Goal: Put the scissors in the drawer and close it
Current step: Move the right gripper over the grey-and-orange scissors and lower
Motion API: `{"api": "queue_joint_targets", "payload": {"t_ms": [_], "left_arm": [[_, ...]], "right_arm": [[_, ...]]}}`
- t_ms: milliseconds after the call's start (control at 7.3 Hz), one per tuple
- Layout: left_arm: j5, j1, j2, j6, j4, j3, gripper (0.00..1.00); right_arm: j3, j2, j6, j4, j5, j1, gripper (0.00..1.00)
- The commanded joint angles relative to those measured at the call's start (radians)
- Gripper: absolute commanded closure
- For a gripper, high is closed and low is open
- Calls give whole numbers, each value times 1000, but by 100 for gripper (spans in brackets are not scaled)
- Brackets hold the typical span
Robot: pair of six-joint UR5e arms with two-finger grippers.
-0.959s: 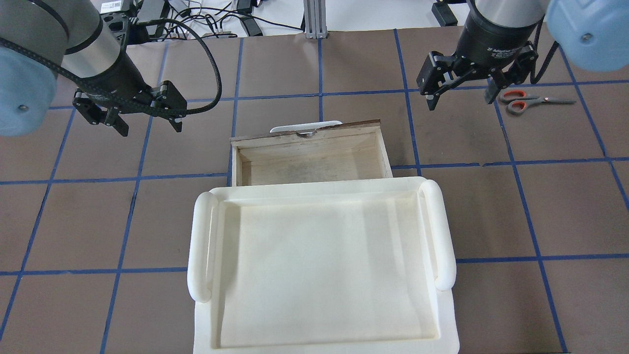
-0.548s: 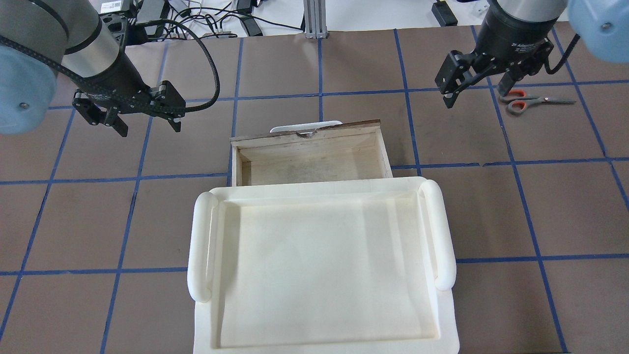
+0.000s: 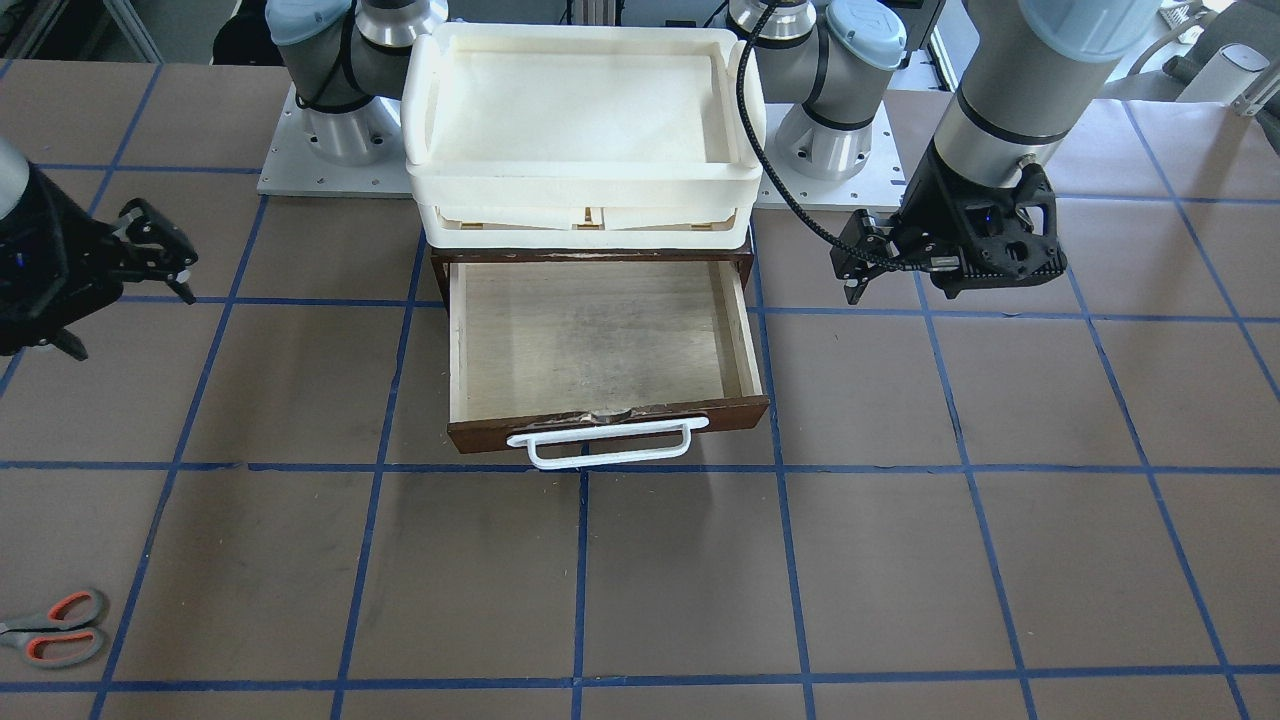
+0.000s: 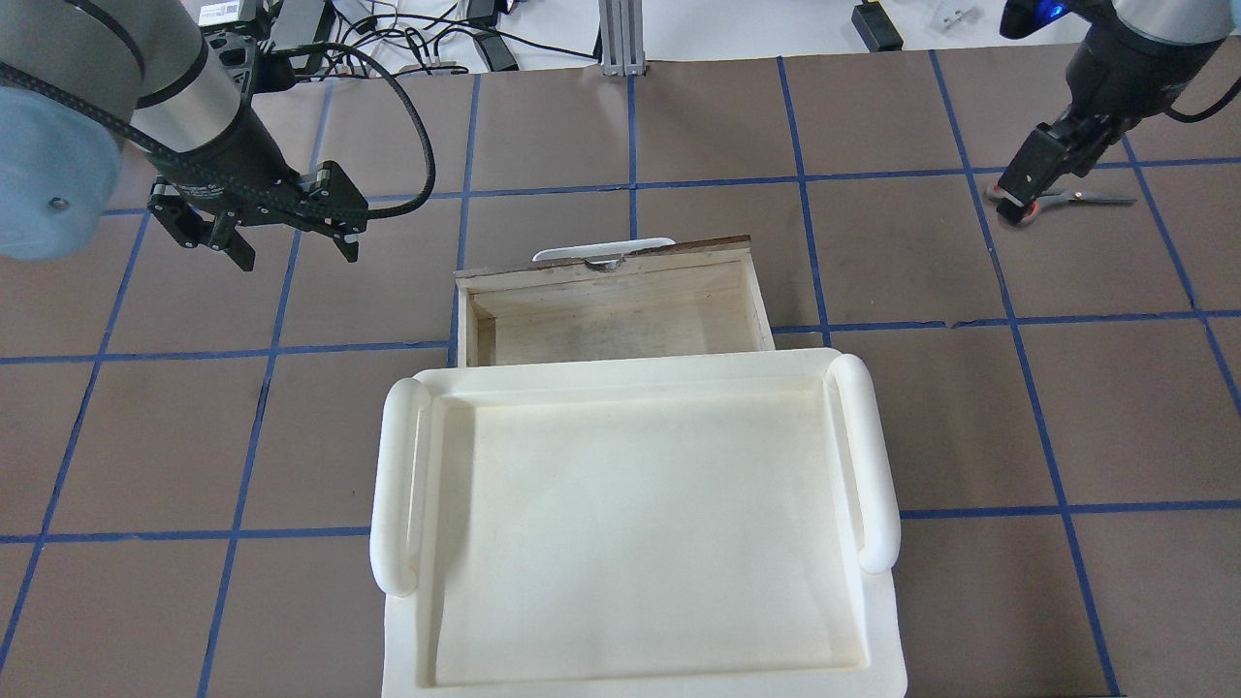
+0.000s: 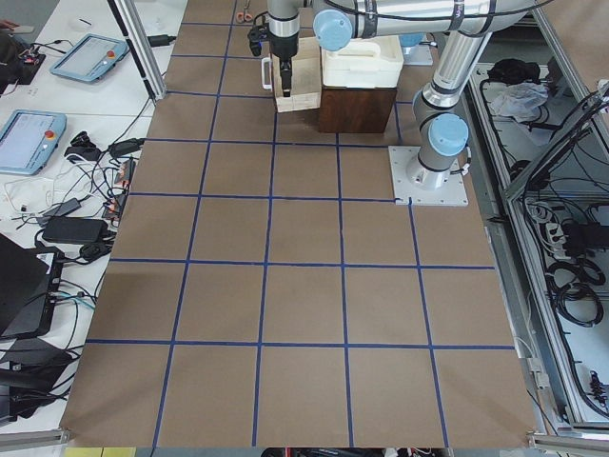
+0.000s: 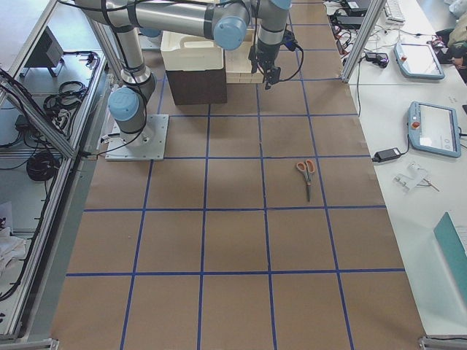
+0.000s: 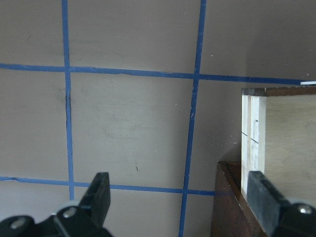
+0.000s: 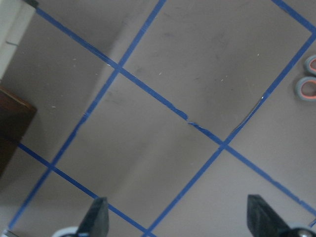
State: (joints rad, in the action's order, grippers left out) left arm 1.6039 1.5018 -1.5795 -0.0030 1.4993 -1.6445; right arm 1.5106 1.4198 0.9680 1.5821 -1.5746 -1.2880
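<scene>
Left gripper [image 4: 296, 254] spread wide, near drawer [image 4: 601, 276] corner. Drawer standing open. Right gripper [image 8: 177, 217] spread too, per wrist view. Scissors [image 3: 55, 628] flat on table [image 3: 900, 560], well apart from drawer — handles hidden behind gripper overhead, whole from right.

The drawer [image 3: 600, 340] is pale matt plywood with a white plastic handle [image 3: 600, 447].

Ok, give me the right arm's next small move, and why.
Probably carry the open right gripper over the scissors: they lie flat on the table, only their handles showing at the wrist view's edge, not between the fingers. The drawer already stands open.
</scene>
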Motion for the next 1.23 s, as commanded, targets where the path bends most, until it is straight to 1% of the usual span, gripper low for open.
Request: {"api": "queue_joint_targets", "payload": {"t_ms": [0, 137, 274, 411, 685, 822, 1096], "left_arm": [[1, 0, -2, 0, 1, 0, 0], [1, 0, -2, 0, 1, 0, 0], [1, 0, -2, 0, 1, -1, 0], [1, 0, -4, -2, 1, -1, 0], [1, 0, 0, -9, 1, -9, 0], [1, 0, 0, -9, 1, -9, 0], [1, 0, 0, -9, 1, -9, 0]], "right_arm": [[0, -134, 469, 167, -10, 119, 0], [0, -194, 677, 215, -5, 168, 0], [0, -262, 891, 320, 2, 200, 0], [0, -325, 1042, 466, 4, 205, 0], [0, -459, 1078, 713, 10, 205, 0], [-10, -516, 1084, 796, 60, 205, 0], [-21, -539, 1086, 802, 74, 203, 0]]}}
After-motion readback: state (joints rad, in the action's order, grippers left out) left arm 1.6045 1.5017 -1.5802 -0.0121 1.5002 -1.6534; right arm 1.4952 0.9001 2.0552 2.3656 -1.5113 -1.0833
